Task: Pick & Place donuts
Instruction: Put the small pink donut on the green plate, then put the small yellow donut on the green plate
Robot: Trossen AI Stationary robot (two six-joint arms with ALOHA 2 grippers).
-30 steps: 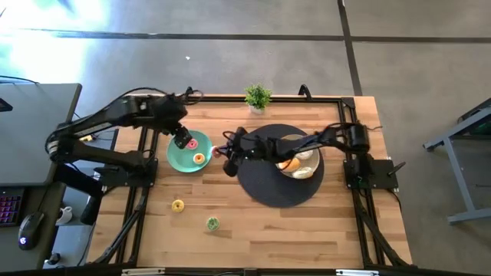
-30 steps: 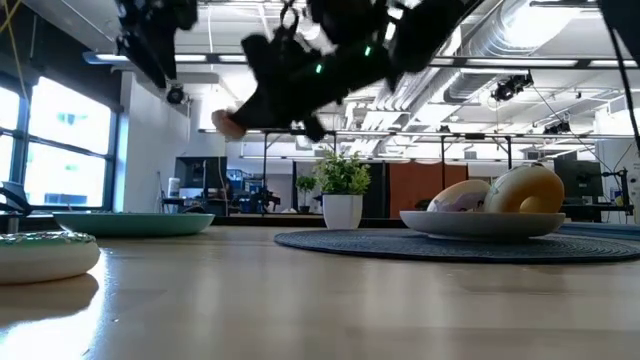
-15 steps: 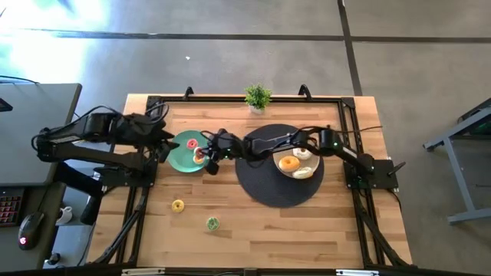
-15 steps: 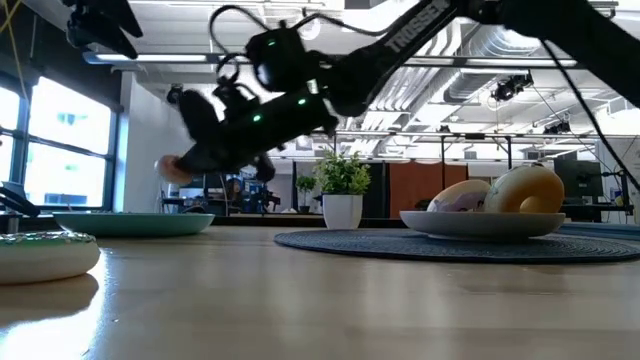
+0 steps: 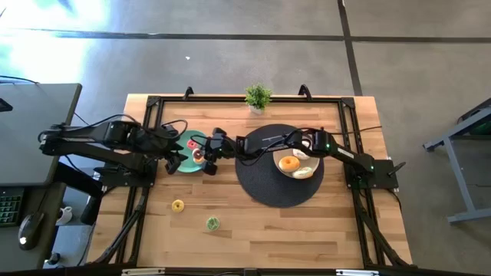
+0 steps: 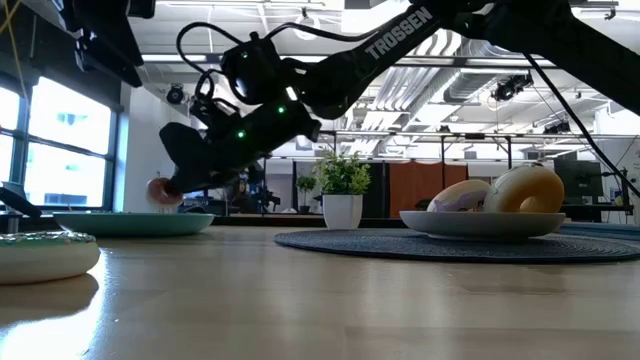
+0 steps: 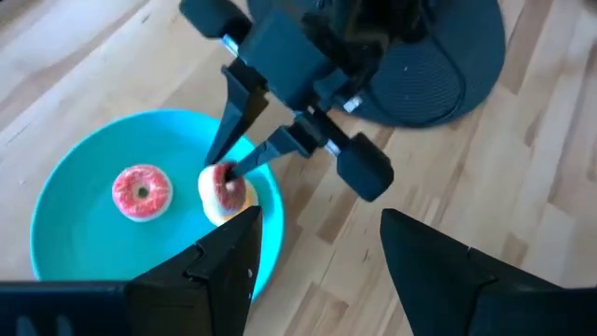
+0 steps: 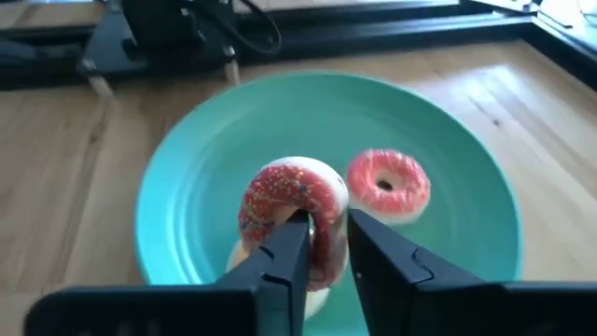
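Risk first, from the left. Left gripper (image 7: 317, 238) moving high over the near-left edge of the teal plate (image 5: 182, 156), jaws apart and holding nothing. Close to the other arm's working space, so a stray sweep could nudge the plate or bump the incoming gripper.

Just right of it, right gripper (image 8: 325, 224) stretched out over the same plate, jaws pinched across the ring of a pink sprinkled donut (image 8: 294, 210), which stands on edge low over the plate's right half. Released like that, likely to roll or topple, perhaps off the rim onto the table, or onto the pink donut (image 8: 387, 184) lying flat just beside it. Something pale showing under the gripped donut: cannot tell whether a second donut or its own underside. If a second one, then a pile-up and a slide on release.

Now the containers. Teal plate: one pink donut lying flat, plus the one gripped above it.

Further toward the table's front, outside any container — a yellow donut (image 5: 178, 205) and a green donut (image 5: 212, 223), loose on the wood, well apart from both plates.

At the right, on a dark round mat (image 5: 265, 188), a beige plate (image 5: 314, 166) with an orange donut (image 5: 288, 162) and paler ones beside it.
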